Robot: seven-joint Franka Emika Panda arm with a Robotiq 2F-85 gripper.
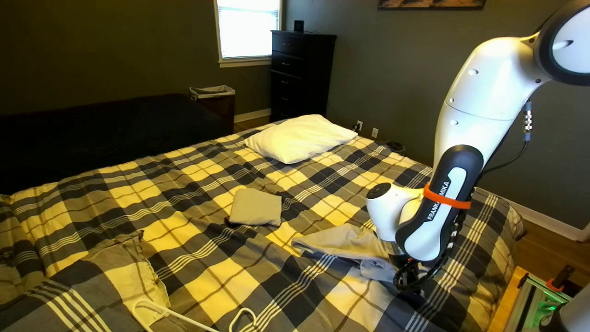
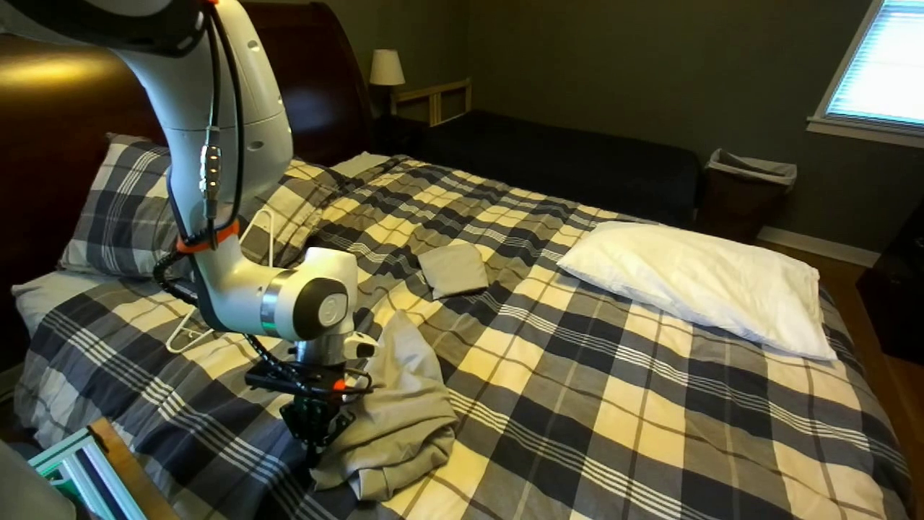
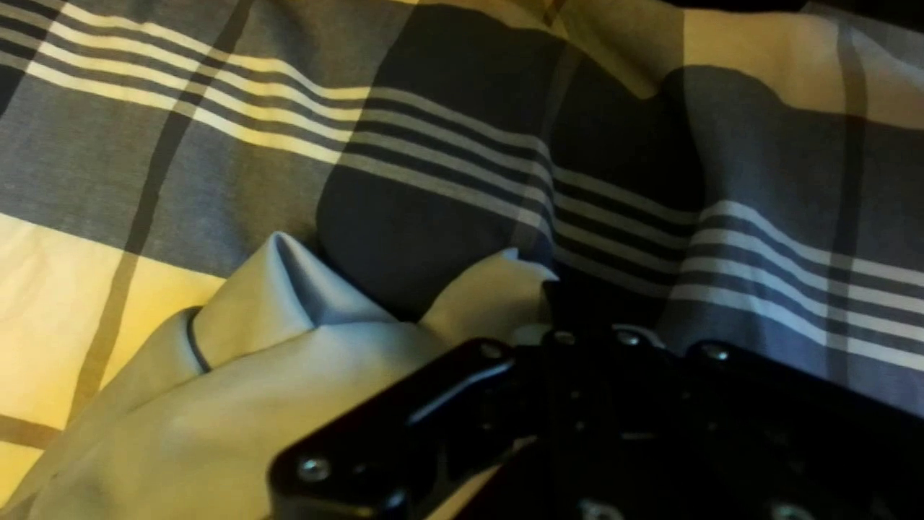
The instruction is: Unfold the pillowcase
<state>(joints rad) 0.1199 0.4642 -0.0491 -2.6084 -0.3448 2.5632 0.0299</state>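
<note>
Dark olive walls (image 2: 621,65) stand behind a rumpled fabric bedcover (image 2: 563,404), plaid in navy, grey and cream. In an exterior view, a curved headboard (image 2: 314,87) of dark polished wood rises at the left, with a plaid pillow (image 2: 123,209) in front of it and a white-shaded lamp (image 2: 387,68) just past its end. A white jointed arm (image 2: 267,166) reaches down to a black mechanical gripper (image 2: 315,453) pointing at the bedcover. At its tips lies the pale grey fabric pillowcase (image 2: 408,422), bunched into creases. Farther back sits a folded, roughly square grey cloth (image 2: 455,269), and to the right of that a plump white pillow (image 2: 693,282).

In an exterior view, a tall black dresser (image 1: 299,78) stands beside a bright, pale-framed window (image 1: 249,32), and an orange band (image 1: 445,199) wraps the arm. Here the pillowcase stretches in loose folds from beneath the arm, near the grey cloth but apart from it. Part of a thin white hanger (image 1: 184,317) shows along the lower edge.

In the wrist view, the gripper fills the lower right, its fingers drawn together. An edge of the pillowcase runs up to their dark tips; whether it is pinched between them cannot be told. The rest spreads to the lower left, a fold raised in a peak.
</note>
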